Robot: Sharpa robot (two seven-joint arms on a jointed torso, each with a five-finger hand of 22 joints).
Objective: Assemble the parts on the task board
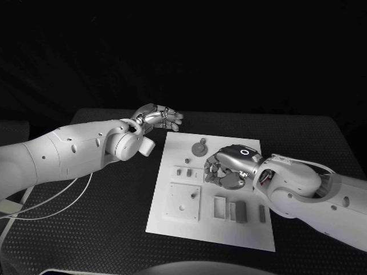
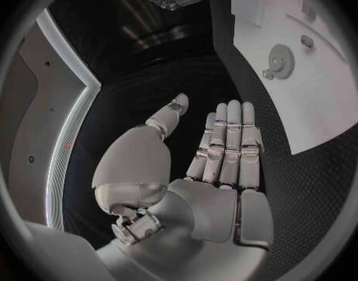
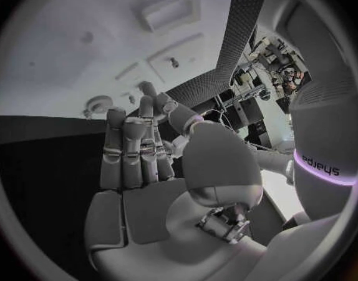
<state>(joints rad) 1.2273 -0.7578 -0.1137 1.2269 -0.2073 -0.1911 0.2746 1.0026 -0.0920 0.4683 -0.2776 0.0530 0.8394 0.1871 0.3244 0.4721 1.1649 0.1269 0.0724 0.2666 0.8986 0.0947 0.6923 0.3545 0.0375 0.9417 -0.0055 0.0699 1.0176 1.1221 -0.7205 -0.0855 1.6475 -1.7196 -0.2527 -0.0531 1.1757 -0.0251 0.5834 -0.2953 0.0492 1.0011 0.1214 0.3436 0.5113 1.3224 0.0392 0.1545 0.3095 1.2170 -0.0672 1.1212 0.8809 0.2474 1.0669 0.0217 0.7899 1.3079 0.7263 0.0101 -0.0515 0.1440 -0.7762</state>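
The white task board (image 1: 174, 226) lies in the middle of the black table. On it are a round gear-like part (image 1: 200, 149), small pieces (image 1: 183, 171), a square plate (image 1: 184, 201) and upright rectangular parts (image 1: 239, 211). My right hand (image 1: 229, 166) hovers over the board's middle, its fingers (image 3: 136, 150) curled and its palm empty. My left hand (image 1: 157, 119) hangs off the board's far left corner over the table, fingers (image 2: 229, 143) extended side by side, holding nothing. The gear (image 2: 280, 60) and the board (image 2: 319, 106) appear beyond it in the left wrist view.
Thin white cables (image 1: 59, 200) trail over the table's left side beneath my left arm. Black table surface (image 1: 93, 240) surrounds the board, with the widest room on the left.
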